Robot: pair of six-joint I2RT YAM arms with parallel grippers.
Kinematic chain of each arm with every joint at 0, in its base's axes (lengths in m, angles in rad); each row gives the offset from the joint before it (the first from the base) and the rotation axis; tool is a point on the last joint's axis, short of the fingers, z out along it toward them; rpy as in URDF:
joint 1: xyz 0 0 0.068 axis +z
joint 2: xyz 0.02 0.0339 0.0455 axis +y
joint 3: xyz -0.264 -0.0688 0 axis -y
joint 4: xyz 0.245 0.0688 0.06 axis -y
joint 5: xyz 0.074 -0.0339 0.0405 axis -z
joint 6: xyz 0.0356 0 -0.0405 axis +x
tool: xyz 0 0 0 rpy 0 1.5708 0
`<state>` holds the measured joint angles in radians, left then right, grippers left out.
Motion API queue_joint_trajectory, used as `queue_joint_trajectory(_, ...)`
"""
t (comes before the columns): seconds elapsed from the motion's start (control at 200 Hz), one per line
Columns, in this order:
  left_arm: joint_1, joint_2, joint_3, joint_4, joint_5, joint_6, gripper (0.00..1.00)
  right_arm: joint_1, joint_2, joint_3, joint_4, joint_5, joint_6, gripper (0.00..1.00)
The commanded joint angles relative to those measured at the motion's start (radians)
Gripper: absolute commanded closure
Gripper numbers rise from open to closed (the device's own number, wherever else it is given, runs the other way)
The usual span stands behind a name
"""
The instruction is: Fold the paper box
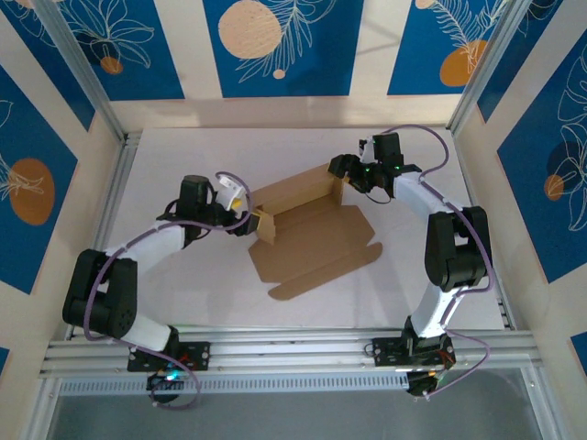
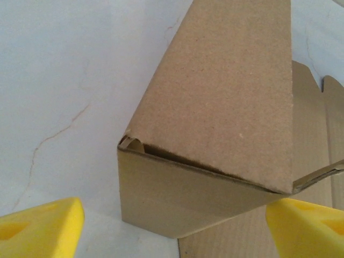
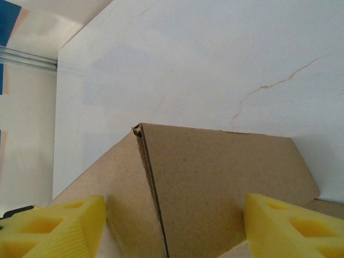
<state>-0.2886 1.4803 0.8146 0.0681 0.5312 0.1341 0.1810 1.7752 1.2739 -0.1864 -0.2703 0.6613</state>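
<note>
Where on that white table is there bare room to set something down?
Free: the far strip of table between paper box and back wall, and the near strip between box and front rail. Crowded: the middle, where left gripper and right gripper flank the box.

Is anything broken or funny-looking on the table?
Yes, two small things. The white table has thin crack lines running across it, seen in both wrist views. And at one corner of the paper box, a little tab curls out of the seam instead of sitting tucked flat.
</note>
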Motion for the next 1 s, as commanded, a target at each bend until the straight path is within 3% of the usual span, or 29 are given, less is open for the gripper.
queue_joint_trajectory(0.0, -0.036, -0.012, 0.025, -0.045, 0.036, 0.001, 0.12, 0.037, 0.037, -0.014, -0.089, -0.091, 0.03, 0.32)
queue_joint_trajectory(0.12, -0.034, -0.02, 0.0, 0.007, 0.041, -0.043, 0.1, 0.032, 0.03, -0.013, -0.082, -0.092, 0.048, 0.32)
queue_joint_trajectory(0.465, -0.035, -0.003, 0.01, -0.09, 0.118, -0.001, 0.1, 0.026, 0.047, 0.003, -0.072, -0.104, 0.06, 0.32)
queue_joint_trajectory(0.62, -0.04, 0.028, 0.024, -0.091, 0.091, -0.012, 0.1, 0.024, 0.052, 0.005, -0.064, -0.115, 0.064, 0.32)
queue_joint_trajectory(0.71, -0.067, 0.046, 0.033, -0.06, 0.013, -0.056, 0.11, 0.025, 0.049, 0.001, -0.063, -0.117, 0.065, 0.32)
queue_joint_trajectory(0.82, -0.136, 0.064, 0.024, -0.003, -0.175, -0.081, 0.14, 0.025, 0.041, -0.015, -0.044, -0.13, 0.084, 0.32)
queue_joint_trajectory(0.995, -0.207, 0.055, -0.016, 0.13, -0.381, -0.089, 0.29, 0.036, 0.029, -0.048, -0.015, -0.146, 0.111, 0.32)
